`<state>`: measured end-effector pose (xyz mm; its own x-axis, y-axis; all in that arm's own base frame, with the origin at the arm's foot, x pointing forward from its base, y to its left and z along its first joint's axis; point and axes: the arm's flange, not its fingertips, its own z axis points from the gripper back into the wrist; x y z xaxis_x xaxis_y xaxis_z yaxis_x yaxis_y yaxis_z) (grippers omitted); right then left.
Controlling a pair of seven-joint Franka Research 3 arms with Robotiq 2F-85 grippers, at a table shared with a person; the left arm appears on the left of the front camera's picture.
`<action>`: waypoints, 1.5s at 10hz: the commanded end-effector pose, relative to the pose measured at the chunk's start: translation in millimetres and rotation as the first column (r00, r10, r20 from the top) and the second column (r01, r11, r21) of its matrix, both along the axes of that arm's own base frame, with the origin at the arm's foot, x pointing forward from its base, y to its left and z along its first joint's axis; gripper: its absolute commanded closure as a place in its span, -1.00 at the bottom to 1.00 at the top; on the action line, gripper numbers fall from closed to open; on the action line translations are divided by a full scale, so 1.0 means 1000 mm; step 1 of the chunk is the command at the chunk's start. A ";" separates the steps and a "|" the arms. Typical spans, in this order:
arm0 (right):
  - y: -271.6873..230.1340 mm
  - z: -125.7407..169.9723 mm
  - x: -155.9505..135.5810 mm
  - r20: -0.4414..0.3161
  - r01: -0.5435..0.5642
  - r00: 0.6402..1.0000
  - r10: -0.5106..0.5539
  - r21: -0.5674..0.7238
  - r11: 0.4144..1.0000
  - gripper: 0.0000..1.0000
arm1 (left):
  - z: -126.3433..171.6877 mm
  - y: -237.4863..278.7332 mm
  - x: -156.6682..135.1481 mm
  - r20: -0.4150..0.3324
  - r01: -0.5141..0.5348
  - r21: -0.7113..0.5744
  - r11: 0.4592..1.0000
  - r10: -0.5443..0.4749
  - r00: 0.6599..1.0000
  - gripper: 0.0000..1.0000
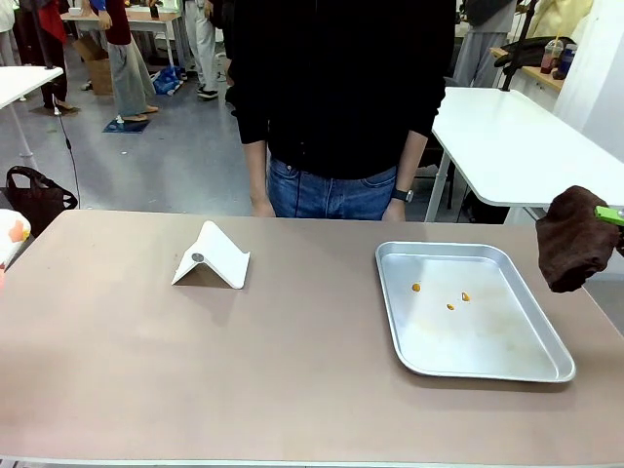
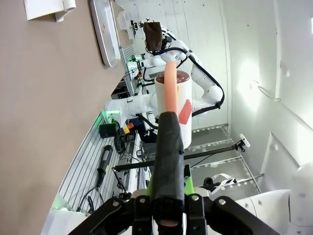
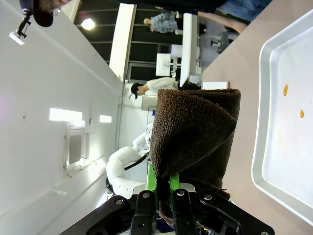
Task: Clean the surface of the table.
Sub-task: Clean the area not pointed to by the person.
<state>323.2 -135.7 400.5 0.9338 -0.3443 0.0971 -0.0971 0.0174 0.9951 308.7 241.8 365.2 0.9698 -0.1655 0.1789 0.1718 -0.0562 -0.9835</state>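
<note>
The table (image 1: 292,370) stands in front of me, wide and brownish-beige, and a person (image 1: 336,97) in a black top and jeans stands at its far side with both arms hanging down. On the right part of the table lies a silver tray (image 1: 387,292), and inside it I see three small orange crumbs (image 1: 449,306), near to each other. On the left part, well apart from the tray, sits a white folded stand (image 1: 210,258) like a little tent. The right gripper (image 3: 164,188) is by the right edge of the table, just beside the tray. Its jaws are pressed together on a dark brown cloth (image 3: 195,132), which is folded and reaches out past the green pads. The cloth does not touch the table top. The left gripper (image 2: 168,188) is off the left side of the table. It is also closed tight, on a tool (image 2: 168,147) with a black grip and a pink-orange stem. At the far end of the stem there is a white cylinder with a dark top. What this tool is exactly I cannot tell.
</note>
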 end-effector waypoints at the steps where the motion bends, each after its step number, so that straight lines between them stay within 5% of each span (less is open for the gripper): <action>1: 0.001 0.006 -0.001 -0.005 -0.003 1.000 0.003 0.006 1.000 1.00 | 0.006 0.002 -0.002 -0.011 -0.010 -0.013 1.000 0.010 1.000 0.56; 3: 0.001 0.006 -0.001 -0.005 -0.003 1.000 0.003 0.006 1.000 1.00 | 0.006 0.002 -0.002 -0.011 -0.010 -0.013 1.000 0.010 1.000 0.56; 4: 0.000 0.000 0.000 0.000 0.000 1.000 0.000 0.000 1.000 0.77 | 0.006 0.002 -0.002 -0.011 -0.010 -0.013 1.000 0.010 1.000 0.56; 5: 0.005 0.012 -0.012 -0.029 -0.024 0.999 0.019 -0.155 0.988 0.77 | 0.006 0.002 -0.002 -0.011 -0.010 -0.013 1.000 0.010 1.000 0.56; 7: 0.034 0.035 -0.001 -0.042 -0.015 0.999 -0.004 -0.437 0.899 0.77 | 0.006 0.002 -0.002 -0.011 -0.010 -0.013 1.000 0.010 1.000 0.56; 10: 0.074 0.036 0.033 -0.090 -0.020 0.994 -0.069 -0.738 0.675 0.77 | 0.006 0.002 -0.002 -0.011 -0.010 -0.013 1.000 0.010 1.000 0.56; 15: 0.122 -0.006 0.082 -0.137 -0.066 0.985 -0.104 -0.861 0.504 0.77 | 0.006 0.002 -0.002 -0.011 -0.010 -0.013 1.000 0.010 1.000 0.56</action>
